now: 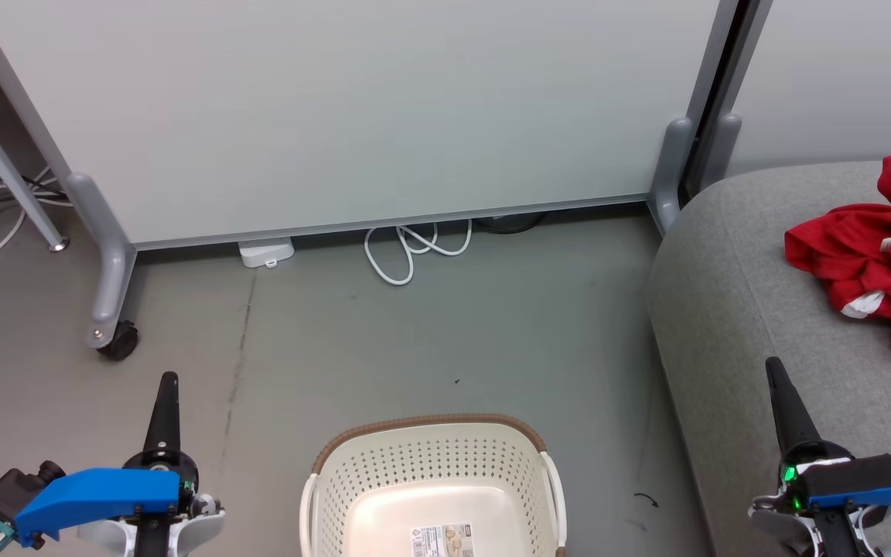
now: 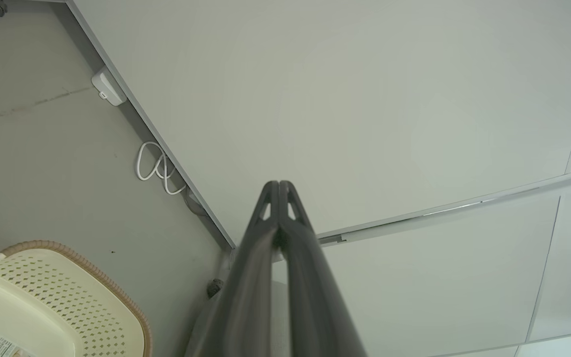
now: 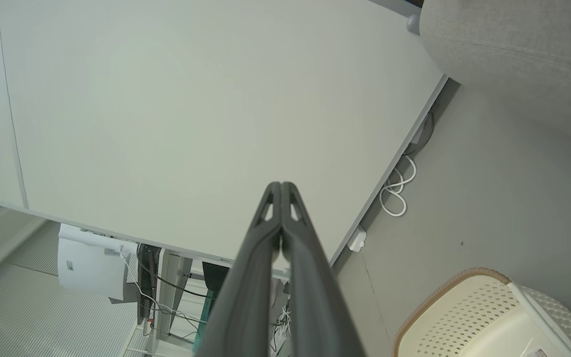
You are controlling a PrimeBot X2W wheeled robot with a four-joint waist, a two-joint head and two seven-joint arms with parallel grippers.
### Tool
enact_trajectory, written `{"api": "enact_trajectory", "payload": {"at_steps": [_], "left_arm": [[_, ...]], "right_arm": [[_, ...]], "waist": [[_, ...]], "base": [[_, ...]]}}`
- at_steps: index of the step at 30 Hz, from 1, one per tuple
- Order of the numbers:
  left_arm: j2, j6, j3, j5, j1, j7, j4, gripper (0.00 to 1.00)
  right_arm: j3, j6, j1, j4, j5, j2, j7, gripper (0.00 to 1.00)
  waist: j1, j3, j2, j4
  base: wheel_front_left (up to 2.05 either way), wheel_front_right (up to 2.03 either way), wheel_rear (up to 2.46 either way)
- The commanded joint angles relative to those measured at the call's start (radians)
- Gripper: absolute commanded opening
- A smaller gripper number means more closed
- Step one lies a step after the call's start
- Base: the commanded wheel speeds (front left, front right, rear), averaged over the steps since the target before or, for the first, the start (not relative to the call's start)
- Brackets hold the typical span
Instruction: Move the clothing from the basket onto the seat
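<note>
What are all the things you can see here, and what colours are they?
clothing: one heap, red with white bits, lying on the seat
seat: one, grey, right side
basket: one, cream with a brown rim, on the floor at bottom middle; no clothes in the part that shows
label: one, white, on the basket's bottom
partition: one large, pale, on wheels, at the back
cable: one coil, white, on the floor by the partition
left gripper: one, dark fingers, shut, lower left
right gripper: one, dark fingers, shut, lower right
</note>
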Motion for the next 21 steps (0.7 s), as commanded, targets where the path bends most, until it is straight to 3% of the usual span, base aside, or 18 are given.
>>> {"api": "enact_trajectory", "payload": {"at_steps": [1,21], "left_arm": [[0.001,-0.007,0.005,-0.023,-0.021,0.005,-0.011,0.00],[-0.003,-0.010,0.025,-0.185,-0.024,0.047,-0.016,0.00]], "right_arm": [[-0.003,0.001,-0.019,-0.004,0.023,-0.005,0.006,0.00],[-0.010,0.001,-0.022,0.003,0.194,-0.006,0.047,0.00]], "waist": [[0.0000,0.000,0.0000,-0.001],[0.0000,-0.006,0.0000,-0.014]], "base": [[0.00,0.00,0.00],[0.00,0.00,0.00]]}}
